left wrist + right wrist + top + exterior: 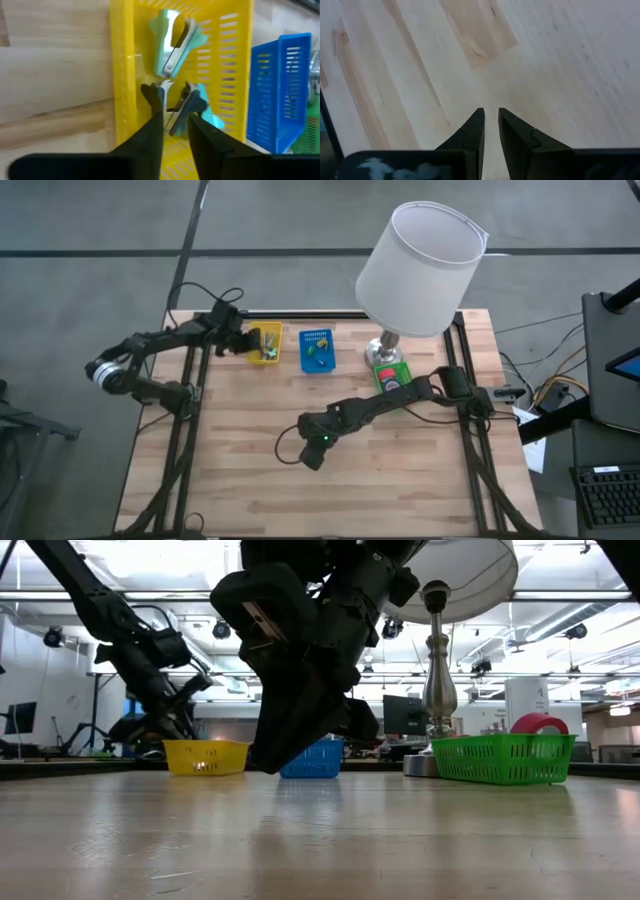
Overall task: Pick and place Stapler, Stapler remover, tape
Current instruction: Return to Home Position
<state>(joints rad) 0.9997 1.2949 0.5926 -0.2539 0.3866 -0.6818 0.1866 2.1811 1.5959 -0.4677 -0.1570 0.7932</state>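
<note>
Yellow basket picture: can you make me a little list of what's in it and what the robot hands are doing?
yellow basket: at the table's far edge, next to a blue basket
inside it: teal staple removers and a black-handled one
left gripper: over the yellow basket, fingers slightly apart around the nearer remover
right gripper: low over bare wooden table, holding nothing

- The table [400, 480] has a pale wooden plank top framed by dark rails.
- A lamp stands at the table's far side, with a white drum shade [420, 268] on a turned metal stem [437, 690].
- The floor [90, 220] around the table is grey, crossed by darker lines.
- Cables [555, 385] trail beside the table's right edge, near a dark keyboard [610, 495].
- Beyond the table, long ceiling lights [150, 560] glow over a big open workspace.
- A dark monitor [403, 715] stands in the background.
</note>
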